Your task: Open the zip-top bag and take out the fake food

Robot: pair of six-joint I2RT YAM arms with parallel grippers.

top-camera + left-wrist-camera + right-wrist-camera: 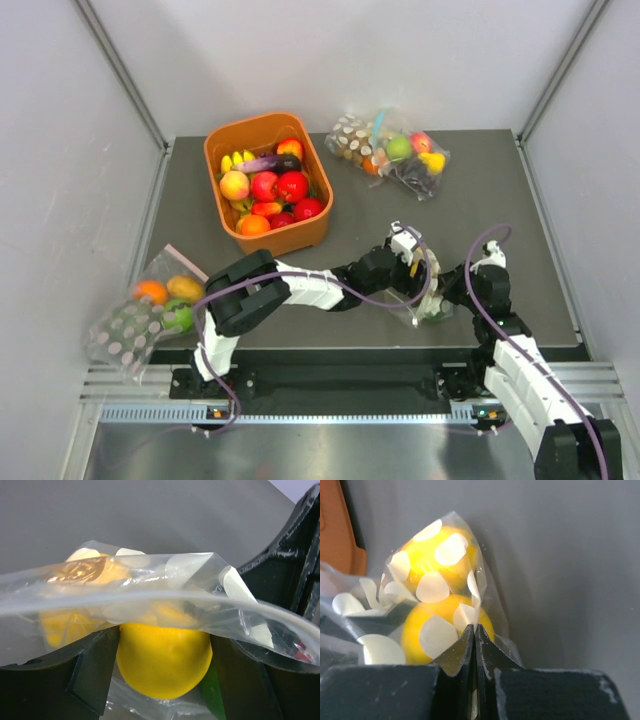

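Zip-top bag (445, 550) pinched at its edge by right claw (475, 635), left claw (164, 642) clamped around yellow fake food (160, 672) inside

From the zip-top bag (428, 303), the bin (290, 238) lies at ten o'clock. Second bag (392, 150) at twelve, third bag (150, 310) at nine.

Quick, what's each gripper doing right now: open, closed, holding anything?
Left gripper: fingers closed on a yellow fake fruit.
Right gripper: fingers shut, pinching the zip-top bag plastic.
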